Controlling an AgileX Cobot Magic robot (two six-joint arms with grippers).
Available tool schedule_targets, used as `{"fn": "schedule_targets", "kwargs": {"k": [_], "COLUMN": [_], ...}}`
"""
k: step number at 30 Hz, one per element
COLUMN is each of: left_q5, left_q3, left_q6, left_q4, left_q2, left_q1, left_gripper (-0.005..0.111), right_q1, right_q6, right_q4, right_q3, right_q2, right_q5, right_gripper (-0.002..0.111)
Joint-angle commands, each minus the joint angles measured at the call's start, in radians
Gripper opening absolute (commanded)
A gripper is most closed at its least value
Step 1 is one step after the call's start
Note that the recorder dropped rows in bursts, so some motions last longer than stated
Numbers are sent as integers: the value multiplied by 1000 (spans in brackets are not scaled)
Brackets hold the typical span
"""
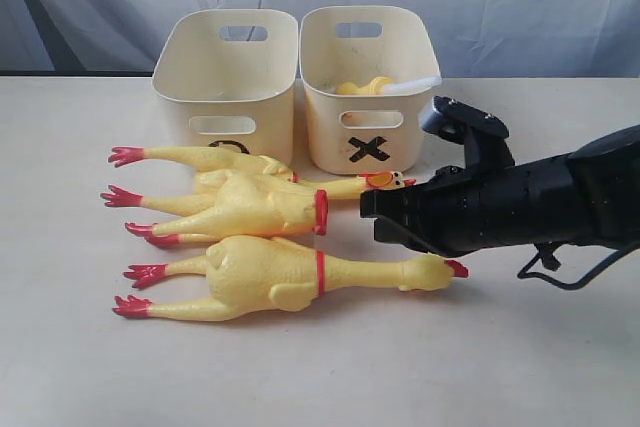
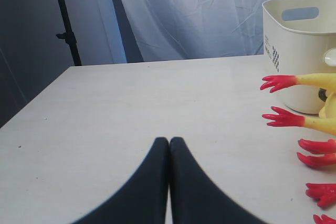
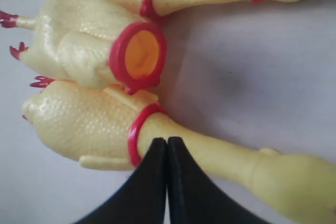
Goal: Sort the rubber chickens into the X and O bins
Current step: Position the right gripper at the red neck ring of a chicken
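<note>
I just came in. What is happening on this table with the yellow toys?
A two-arm robot is sorting rubber chickens into bins. Three lie on the table before the O bin and X bin: the rear chicken, the middle chicken, which shows no head, and the front chicken. The right gripper, shut and empty, points at the front chicken's neck. The left gripper, also shut, is over bare table. A yellow piece lies in the X bin.

This looks like a robotics lab test setup. A plain pale bench (image 2: 105,119) stands before a wrinkled grey-blue cloth backdrop (image 2: 184,14), and a black stand pole (image 2: 65,19) rises beside it. A black robot arm (image 1: 540,197) reaches over the bench near a cream bin (image 1: 330,137) marked with a black X.
</note>
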Motion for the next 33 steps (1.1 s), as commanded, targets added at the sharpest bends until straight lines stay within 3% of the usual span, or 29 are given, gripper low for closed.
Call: {"fn": "schedule_targets", "kwargs": {"k": [1, 14, 20, 22, 27, 33], "left_q5": [-12, -12, -12, -12, -12, -12], "left_q3": [2, 2, 2, 2, 2, 2], "left_q6": [-3, -3, -3, -3, -3, -3], "left_q4": [-3, -3, -3, -3, -3, -3], "left_q2": [-6, -6, -6, -6, -6, -6], "left_q1": [1, 1, 1, 1, 1, 1], "left_gripper": [0, 0, 0, 0, 0, 0], "right_q1": [-7, -7, -7, -7, -7, -7], "right_q6": [-11, -90, -86, -86, -90, -88], "right_q4": [39, 107, 177, 198, 221, 221], "right_q3": [-32, -68, -68, -68, -74, -139], "right_q2": [21, 64, 64, 64, 66, 100], "right_q5": [28, 215, 149, 134, 101, 98], "right_gripper": [-1, -1, 1, 9, 48, 53]}}
